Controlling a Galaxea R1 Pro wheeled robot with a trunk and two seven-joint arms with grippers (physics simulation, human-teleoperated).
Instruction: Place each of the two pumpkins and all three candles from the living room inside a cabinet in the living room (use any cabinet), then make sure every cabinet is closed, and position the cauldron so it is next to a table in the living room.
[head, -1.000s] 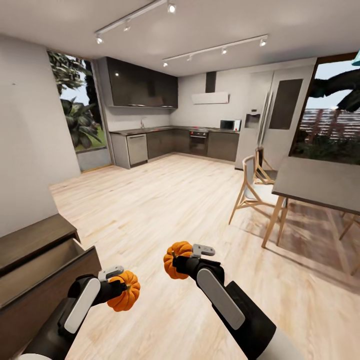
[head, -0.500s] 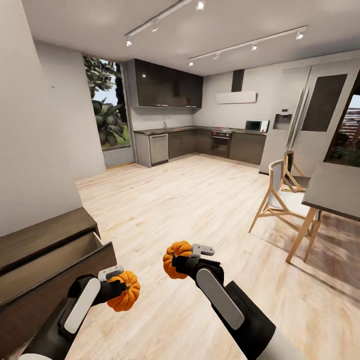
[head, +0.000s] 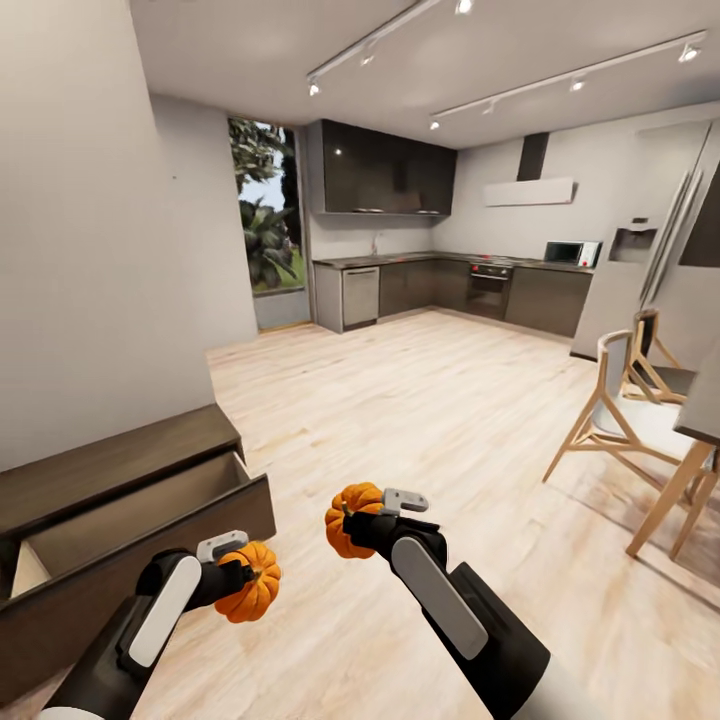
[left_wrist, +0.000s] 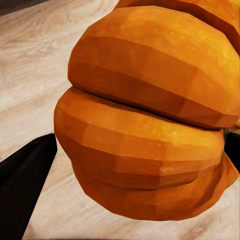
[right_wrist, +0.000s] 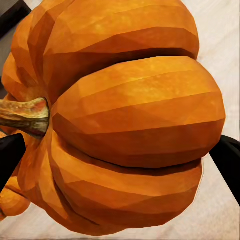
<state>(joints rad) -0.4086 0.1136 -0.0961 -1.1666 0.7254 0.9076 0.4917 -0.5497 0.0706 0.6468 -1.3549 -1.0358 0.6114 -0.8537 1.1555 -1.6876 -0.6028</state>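
Observation:
Each hand carries an orange ribbed pumpkin above the light wood floor. My left gripper (head: 238, 580) is shut on one pumpkin (head: 252, 596), whose ribs crowd the left wrist view (left_wrist: 150, 115). My right gripper (head: 362, 520) is shut on the other pumpkin (head: 352, 517), seen close with its short stem in the right wrist view (right_wrist: 125, 120). The dark-brown cabinet (head: 110, 465) runs along the left wall with its pull-out compartment (head: 130, 545) drawn out just left of my left arm. Candles, cauldron and coffee table are out of view.
A grey-black kitchen (head: 440, 285) lines the far wall, with a fridge (head: 655, 270) at right. Two wooden chairs (head: 625, 420) and a dining table leg (head: 668, 505) stand at the right edge. Open plank floor (head: 420, 420) stretches ahead.
The whole view has swung left: the kitchen and chairs slid right, and more of the open cabinet compartment shows. Both arms hold their pumpkins in the same pose.

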